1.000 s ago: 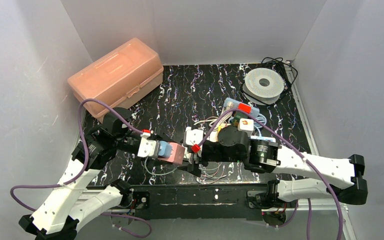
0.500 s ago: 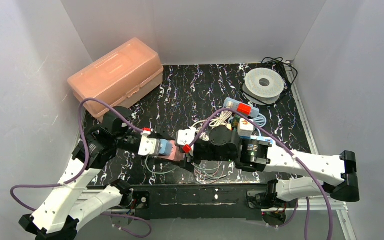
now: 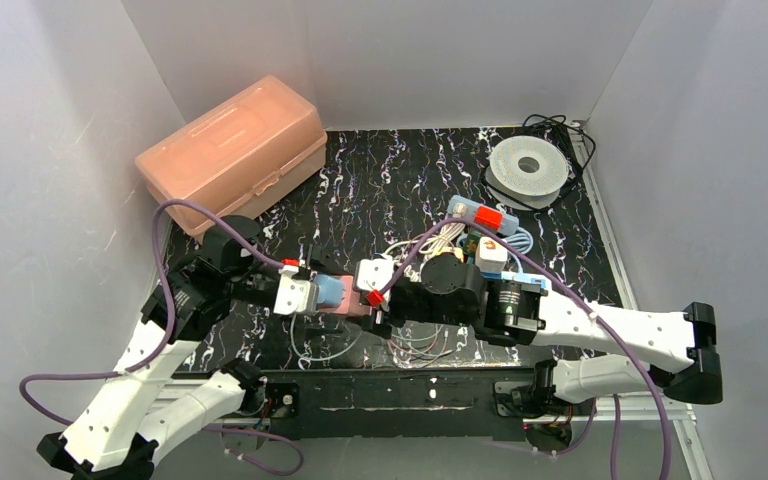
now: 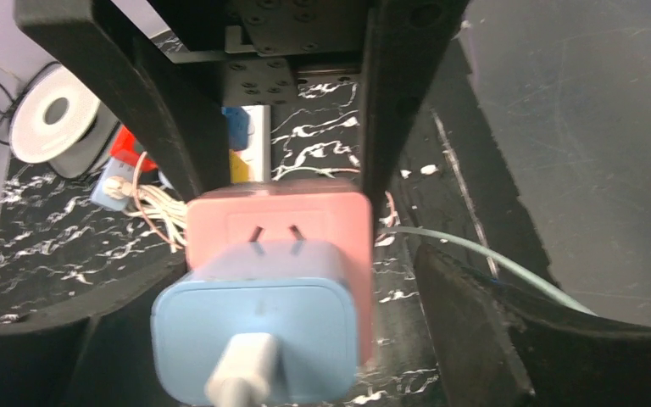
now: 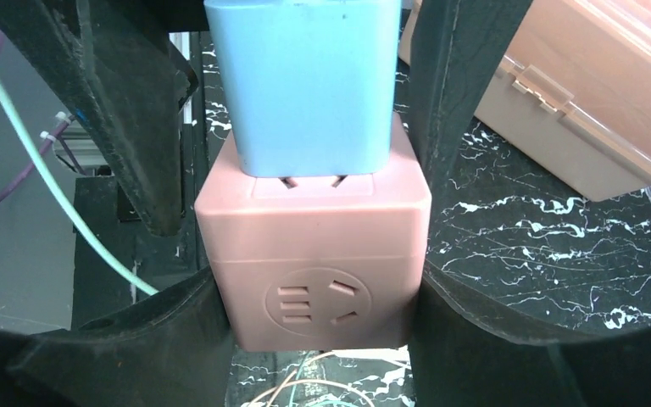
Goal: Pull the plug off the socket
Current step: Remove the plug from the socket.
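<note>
right arm [image 3: 600, 325] has shifted left since the earlier frame. top view: blue plug [image 3: 331, 292] sits in pink socket [image 3: 353, 309], near the front edge of the table [image 3: 410, 180]. left wrist view: left fingers [image 4: 475, 339] flank the plug; they do not grip it. right wrist view: right fingers [image 5: 492, 356] are clamped on the socket.

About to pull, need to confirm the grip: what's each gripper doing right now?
Left gripper: open around the plug.
Right gripper: closed on the socket.
</note>
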You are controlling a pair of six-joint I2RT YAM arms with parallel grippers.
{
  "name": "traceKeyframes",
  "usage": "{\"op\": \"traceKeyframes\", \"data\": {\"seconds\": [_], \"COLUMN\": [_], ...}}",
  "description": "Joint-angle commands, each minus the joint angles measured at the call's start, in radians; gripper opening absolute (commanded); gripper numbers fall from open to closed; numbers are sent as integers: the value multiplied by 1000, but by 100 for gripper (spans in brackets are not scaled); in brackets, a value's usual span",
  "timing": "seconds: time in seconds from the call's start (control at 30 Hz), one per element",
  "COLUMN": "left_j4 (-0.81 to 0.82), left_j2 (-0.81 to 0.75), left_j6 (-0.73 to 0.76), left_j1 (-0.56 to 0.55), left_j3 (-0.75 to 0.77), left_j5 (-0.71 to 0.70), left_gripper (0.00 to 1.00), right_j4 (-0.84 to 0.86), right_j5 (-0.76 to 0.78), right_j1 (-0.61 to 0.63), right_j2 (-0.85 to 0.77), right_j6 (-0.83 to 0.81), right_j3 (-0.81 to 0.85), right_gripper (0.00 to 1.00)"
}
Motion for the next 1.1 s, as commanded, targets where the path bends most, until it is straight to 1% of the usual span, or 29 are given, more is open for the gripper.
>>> {"op": "traceKeyframes", "data": {"seconds": [0.0,0.1,0.17,0.3,0.47,0.57,0.6,0.67,0.73,0.77,0.9,1.0,1.07], "left_j4": [-90,-158,-172,-206,-284,-297,-295,-274,-377,-398,-365,-383,-416], "left_j2": [-32,-48,-59,-71,-72,-60,-52,-28,-12,-15,-28,0,20], "left_j6": [56,113,125,165,283,322,312,203,300,332,315,260,260], "left_j1": [-7,-7,-7,-7,-6,-6,-6,-4,-4,-4,-4,-4,-4], "left_j3": [20,33,34,41,51,57,65,91,121,115,50,50,50], "left_j5": [125,148,147,115,92,59,48,29,44,48,3,-80,-142], "left_gripper": [97,98,98,98,98,98,98,98,98,98,98,98,98], "right_j4": [50,26,23,10,-23,-45,-54,-73,-86,-97,-135,-142,-155], "right_j5": [91,101,107,110,122,131,136,144,156,163,205,232,248], "right_j1": [-4,-4,-4,-4,-4,-4,-4,-4,-4,-4,-4,-4,-4], "right_j2": [-63,-74,-84,-95,-108,-124,-133,-157,-186,-199,-260,-308,-329], "right_j6": [-28,-36,-36,-28,-22,-20,-19,-16,-9,-8,4,15,19], "right_j3": [8,9,3,-14,-19,-19,-21,-28,-43,-48,-67,-95,-104], "right_gripper": [1,1,1,1,1,1,1,1,1,1,1,1,1]}}
